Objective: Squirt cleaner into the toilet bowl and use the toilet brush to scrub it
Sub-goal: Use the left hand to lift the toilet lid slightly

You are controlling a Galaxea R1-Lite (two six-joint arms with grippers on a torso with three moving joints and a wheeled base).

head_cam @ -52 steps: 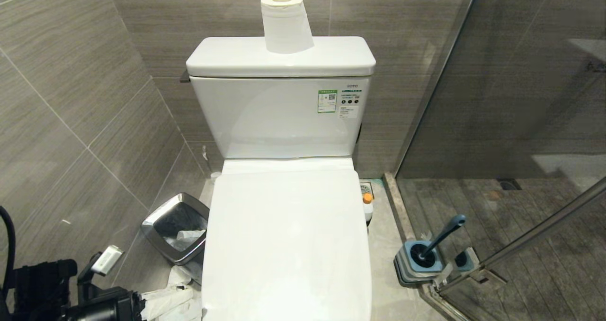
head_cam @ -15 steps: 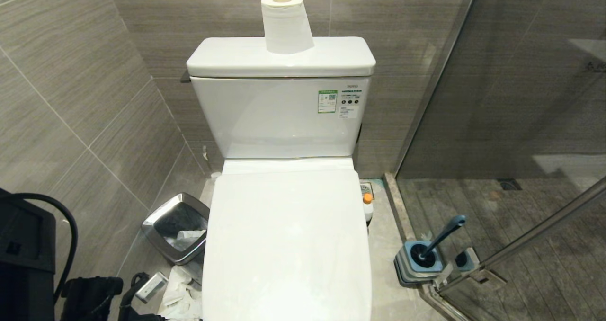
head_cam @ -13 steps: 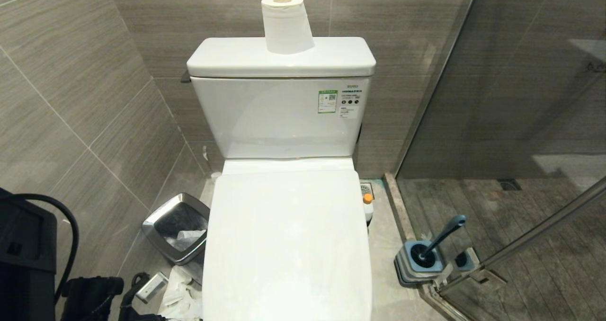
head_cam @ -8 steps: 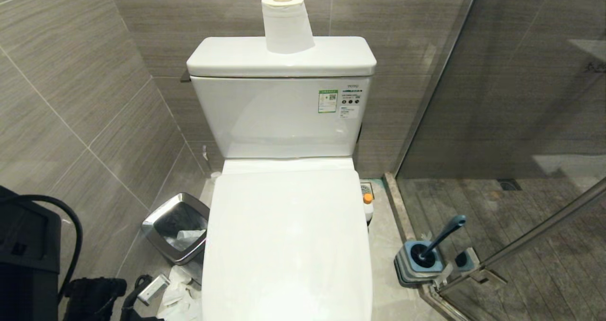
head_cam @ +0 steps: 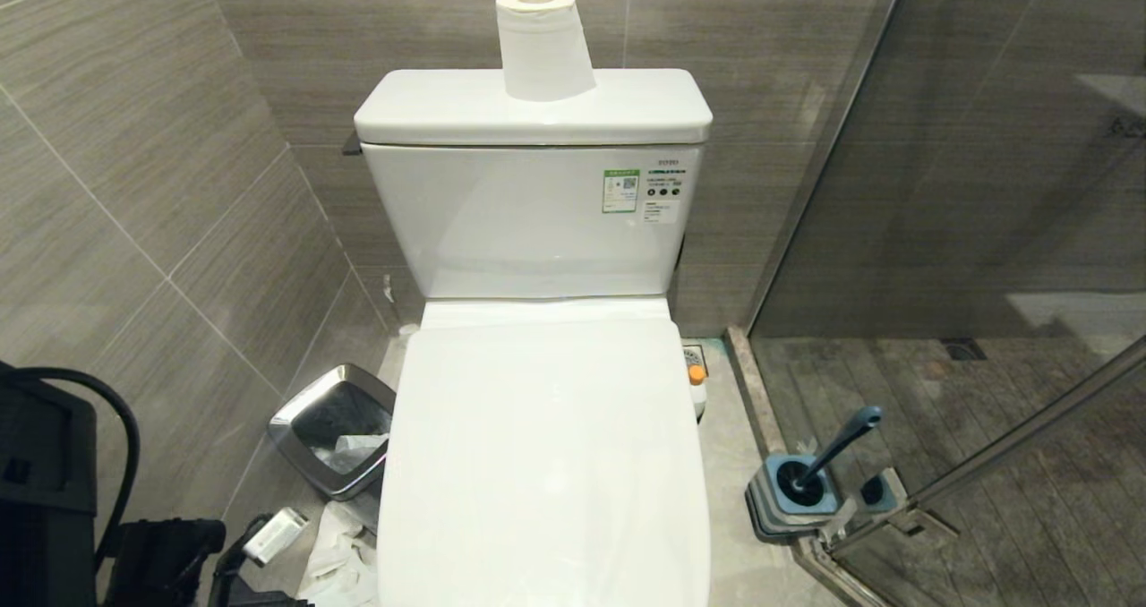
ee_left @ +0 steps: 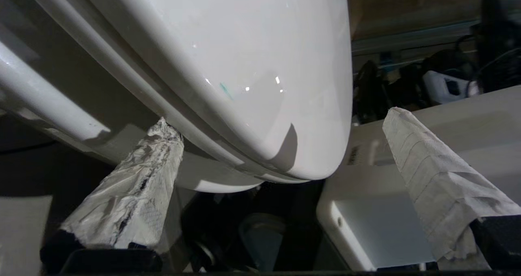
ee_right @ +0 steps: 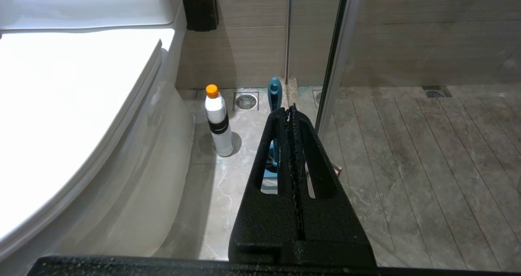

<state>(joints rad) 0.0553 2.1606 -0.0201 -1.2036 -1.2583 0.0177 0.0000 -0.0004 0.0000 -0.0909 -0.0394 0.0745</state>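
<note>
Toilet bowl (head_cam: 543, 464) at centre, lid starting to rise, front edge slightly lifted; cistern (head_cam: 533, 218) behind, paper roll (head_cam: 543, 45) upright on its top. Shower glass (head_cam: 985, 231) along robot's right. Square steel bin (head_cam: 333, 430) on floor left of bowl, crumpled tissue (head_cam: 338, 567) just in front of it. Left pincer (ee_left: 281, 145) low at bowl's front left, jaws spread wide, both fingers wrapped in paper; one wrapped finger (ee_left: 134, 190) touching or nearly touching underside of rim below lid edge, other finger (ee_left: 431, 174) clear past the bowl's front curve; bowl's front edge lying between the two. Nothing gripped. Right pincer (ee_right: 291, 109) shut, empty, hanging to right of bowl, well apart from it. Toilet brush (head_cam: 837, 446) standing tilted in square blue-and-grey base (head_cam: 792, 500) on floor by glass door, straight beyond right pincer tips in wrist view, not touched. Cleaner (ee_right: 218, 121) upright on floor, orange cap on, between bowl side and brush, near floor drain (ee_right: 246, 101); apart from both pincers.
</note>
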